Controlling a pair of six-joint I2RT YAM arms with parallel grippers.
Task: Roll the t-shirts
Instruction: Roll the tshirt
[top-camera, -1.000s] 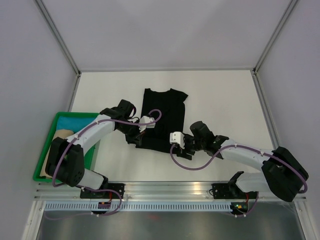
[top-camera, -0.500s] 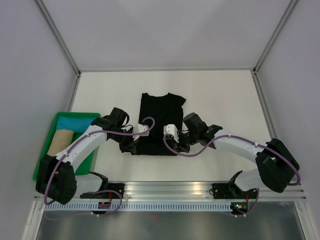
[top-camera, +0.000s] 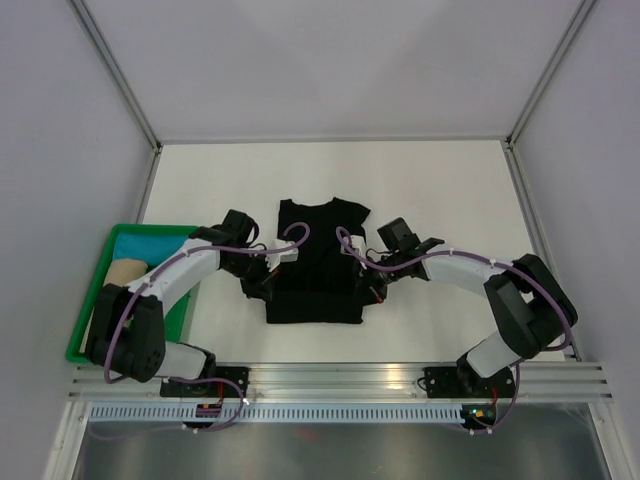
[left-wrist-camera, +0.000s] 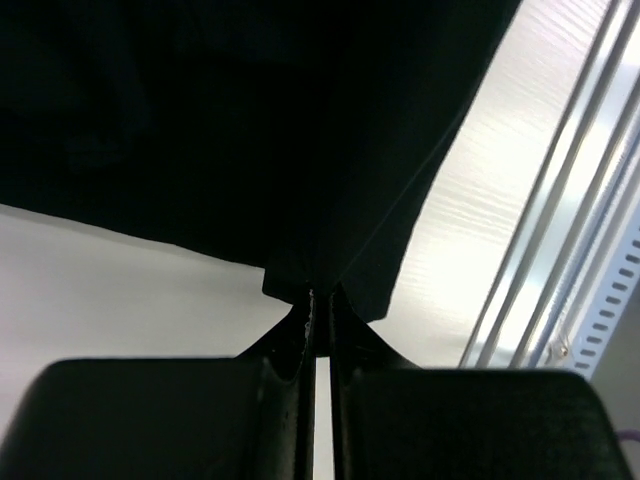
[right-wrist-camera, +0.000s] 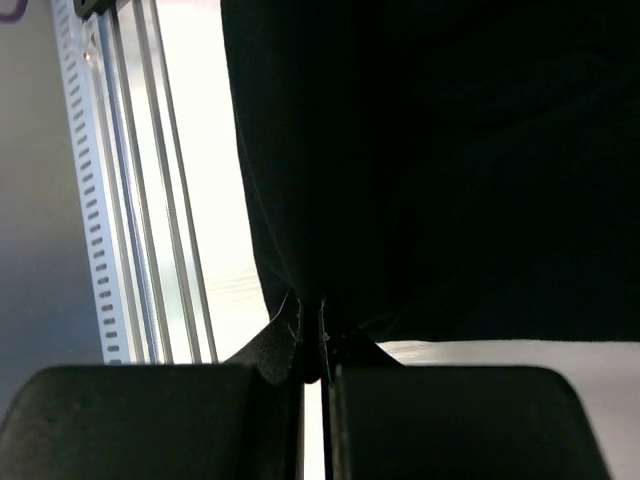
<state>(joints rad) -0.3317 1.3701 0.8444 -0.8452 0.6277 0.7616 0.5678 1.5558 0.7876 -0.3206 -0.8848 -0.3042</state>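
White table (top-camera: 450, 190): black t-shirt (top-camera: 315, 300), green bin (top-camera: 150, 229) (left side)

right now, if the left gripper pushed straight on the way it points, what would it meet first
The black t-shirt: the left gripper has its jaws shut on the cloth's edge, and more of that cloth lies straight ahead. Depth beyond that is unclear.

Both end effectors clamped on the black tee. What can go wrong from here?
1. The left end effector and right end effector each pinch only a thin bit of the t-shirt at its edge; the cloth may slip out when pulled.
2. They grip opposite sides; uneven motion would likely skew the roll.
3. The purple cables loop above the cloth and might snag it.
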